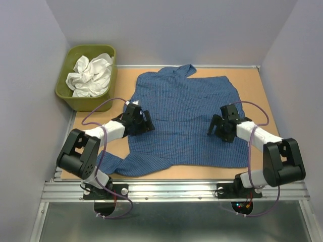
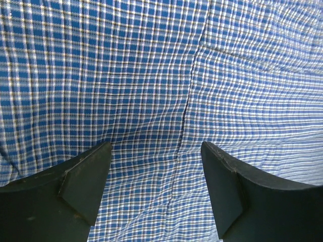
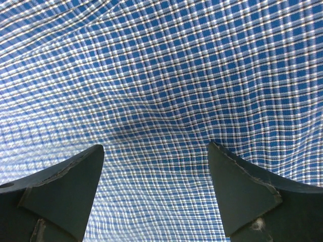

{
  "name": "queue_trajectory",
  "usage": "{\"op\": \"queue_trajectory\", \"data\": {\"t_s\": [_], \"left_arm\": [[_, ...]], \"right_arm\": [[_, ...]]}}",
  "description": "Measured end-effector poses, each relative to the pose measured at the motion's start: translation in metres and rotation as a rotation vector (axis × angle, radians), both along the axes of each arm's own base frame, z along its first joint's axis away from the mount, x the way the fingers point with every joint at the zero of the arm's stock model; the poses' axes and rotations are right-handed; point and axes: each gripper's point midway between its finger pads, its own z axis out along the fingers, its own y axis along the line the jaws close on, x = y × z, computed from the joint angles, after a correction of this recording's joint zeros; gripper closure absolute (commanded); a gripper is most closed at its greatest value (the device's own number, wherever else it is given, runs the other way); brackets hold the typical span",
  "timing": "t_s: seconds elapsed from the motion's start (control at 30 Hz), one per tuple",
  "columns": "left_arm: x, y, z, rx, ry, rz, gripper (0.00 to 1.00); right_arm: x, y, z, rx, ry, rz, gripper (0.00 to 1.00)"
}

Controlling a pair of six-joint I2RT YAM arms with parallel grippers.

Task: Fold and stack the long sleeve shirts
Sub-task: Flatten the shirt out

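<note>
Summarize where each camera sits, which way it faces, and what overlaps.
Top external: above and behind the arm bases, looking down on the table; shows both arms, left gripper, right gripper, blue checked shirt, white garment in the green tub.
Left wrist: on the left arm's wrist, looking along its open fingers onto the shirt, close up.
Right wrist: on the right arm's wrist, same pose; open fingers frame checked cloth.
Shared: all three see the shirt; wrist views see nothing else.
</note>
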Motion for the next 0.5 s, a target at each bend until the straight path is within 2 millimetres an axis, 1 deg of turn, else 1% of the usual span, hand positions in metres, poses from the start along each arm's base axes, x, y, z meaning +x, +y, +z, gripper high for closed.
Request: {"op": "queue_trajectory", "data": {"t_s": [0.03, 0.07, 0.1, 0.17, 0.2, 0.27, 0.3, 0.37, 0.4, 0.47, 0.5], "left_arm": [[-0.006, 0.000, 0.000, -0.019, 0.003, -0.001, 0.16], [-0.015, 0.000, 0.001, -0.043, 0.006, 0.001, 0.16], [-0.021, 0.001, 0.002, -0.059, 0.013, 0.002, 0.16], [-0.041, 0.003, 0.003, -0.093, 0.040, 0.004, 0.16], [-0.050, 0.006, 0.003, -0.097, 0.061, 0.007, 0.16], [-0.062, 0.011, 0.004, -0.089, 0.092, 0.013, 0.15], [-0.068, 0.015, 0.003, -0.071, 0.113, 0.017, 0.15], [-0.072, 0.022, 0.004, -0.027, 0.143, 0.025, 0.14], [-0.068, 0.024, 0.008, 0.000, 0.146, 0.028, 0.14], [-0.054, 0.024, 0.019, 0.028, 0.118, 0.028, 0.14], [-0.043, 0.022, 0.026, 0.041, 0.099, 0.030, 0.14]], "right_arm": [[-0.013, 0.002, 0.001, 0.028, 0.010, -0.003, 0.11], [-0.019, 0.004, 0.001, 0.042, 0.016, -0.002, 0.11], [-0.032, 0.007, 0.002, 0.070, 0.035, -0.002, 0.11], [-0.048, 0.009, 0.004, 0.099, 0.057, -0.005, 0.11], [-0.060, 0.010, 0.005, 0.113, 0.080, -0.008, 0.11], [-0.069, 0.009, 0.008, 0.117, 0.100, -0.008, 0.11], [-0.071, 0.009, 0.010, 0.117, 0.099, -0.007, 0.11], [-0.070, 0.008, 0.016, 0.109, 0.094, -0.002, 0.11], [-0.064, 0.007, 0.020, 0.098, 0.089, 0.000, 0.11], [-0.050, 0.007, 0.028, 0.086, 0.063, 0.011, 0.11], [-0.035, 0.009, 0.036, 0.079, 0.033, 0.020, 0.11]]}}
